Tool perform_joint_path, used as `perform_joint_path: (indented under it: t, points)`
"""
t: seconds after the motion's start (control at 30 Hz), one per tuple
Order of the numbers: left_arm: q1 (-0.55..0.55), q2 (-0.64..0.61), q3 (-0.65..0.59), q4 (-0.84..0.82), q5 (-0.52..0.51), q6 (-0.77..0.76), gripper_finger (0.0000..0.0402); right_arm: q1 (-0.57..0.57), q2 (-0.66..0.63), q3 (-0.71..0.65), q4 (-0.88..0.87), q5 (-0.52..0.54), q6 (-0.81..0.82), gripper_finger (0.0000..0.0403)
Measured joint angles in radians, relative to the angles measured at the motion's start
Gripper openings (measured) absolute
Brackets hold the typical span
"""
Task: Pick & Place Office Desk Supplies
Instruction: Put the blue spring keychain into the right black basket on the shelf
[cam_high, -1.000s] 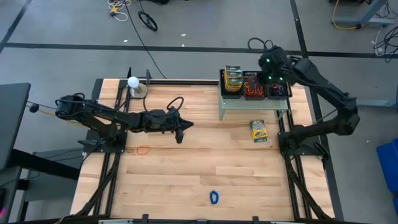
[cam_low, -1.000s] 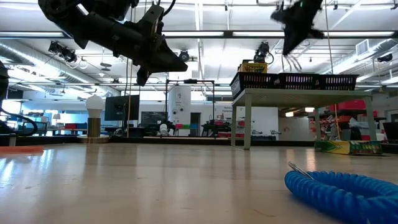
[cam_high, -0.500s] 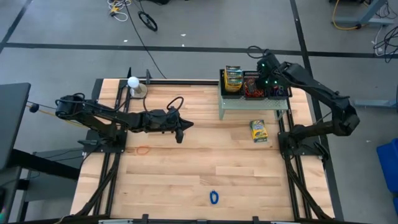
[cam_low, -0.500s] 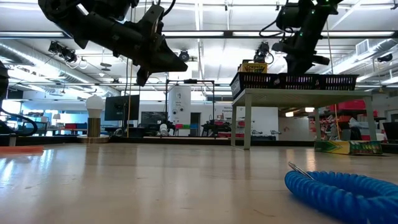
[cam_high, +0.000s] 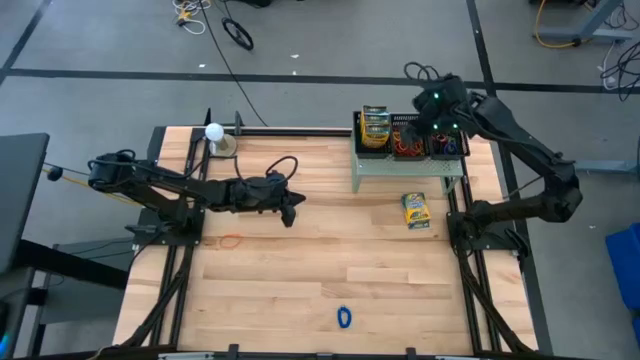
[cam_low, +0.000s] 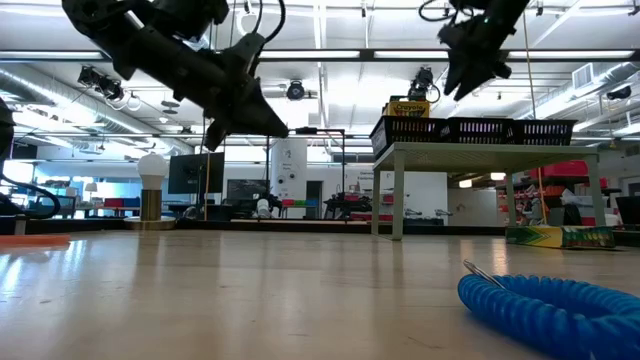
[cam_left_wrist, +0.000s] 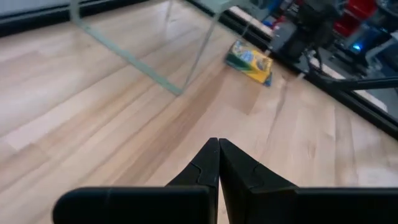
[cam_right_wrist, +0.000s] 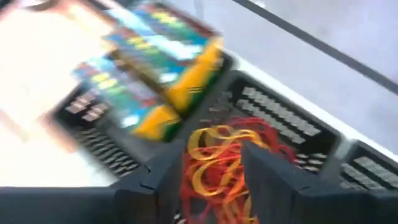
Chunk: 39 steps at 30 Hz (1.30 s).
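Three small black mesh trays (cam_high: 410, 135) stand in a row on the pale green shelf (cam_high: 400, 168) at the far right. The left tray holds yellow-and-green crayon boxes (cam_right_wrist: 155, 62); the middle one holds orange and red rubber bands (cam_right_wrist: 217, 155). My right gripper (cam_right_wrist: 214, 171) hovers open above the middle tray, and shows in the low view (cam_low: 452, 85) clear of the trays. Another crayon box (cam_high: 415, 210) lies flat on the table in front of the shelf. My left gripper (cam_high: 288, 210) is shut and empty above the table's middle left.
A blue coiled band (cam_high: 344, 317) lies near the table's near edge. An orange rubber band (cam_high: 232, 241) lies at the left, near my left arm. A white ball on a stand (cam_high: 214, 132) is at the far left. Bare wood lies in the table's middle.
My right gripper has gone down to the black trays and come up again, and now stands clear above them. My left gripper has shifted a little toward the table's left edge and tipped lower.
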Motion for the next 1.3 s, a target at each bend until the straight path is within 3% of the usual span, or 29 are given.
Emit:
perform_joint_path:
  t: [0.13, 0.3, 0.5, 0.63, 0.77, 0.87, 1.07, 1.3]
  points:
    - [-0.024, 0.000, 0.000, -0.003, 0.001, -0.029, 0.0009, 0.064, -0.058, -0.070, 0.020, -0.082, -0.063, 0.0113]
    - [-0.092, 0.000, 0.000, -0.005, 0.005, 0.008, 0.0008, 0.216, -0.188, -0.200, 0.131, -0.089, -0.077, 0.0016]
    - [-0.181, 0.000, -0.004, 0.005, 0.008, 0.034, 0.0005, 0.467, -0.333, -0.272, 0.209, 0.015, 0.061, 0.0020]
    - [-0.220, -0.002, -0.104, 0.188, -0.029, 0.040, 0.0005, 0.693, -0.337, -0.274, 0.208, 0.194, 0.183, 0.0005]
    - [-0.237, -0.002, -0.239, 0.480, -0.030, 0.029, 0.0005, 0.924, -0.263, -0.274, 0.221, 0.400, 0.348, 0.0010]
    - [-0.245, -0.002, -0.305, 0.595, -0.017, 0.040, 0.0009, 1.053, -0.173, -0.275, 0.292, 0.492, 0.450, 0.0009]
    - [-0.249, -0.002, -0.328, 0.613, 0.069, 0.060, 0.0015, 1.191, 0.021, -0.274, 0.556, 0.519, 0.510, 0.0009]
    - [-0.249, -0.002, -0.326, 0.666, 0.145, 0.013, 0.0016, 1.234, 0.191, -0.274, 0.786, 0.517, 0.510, 0.0015]
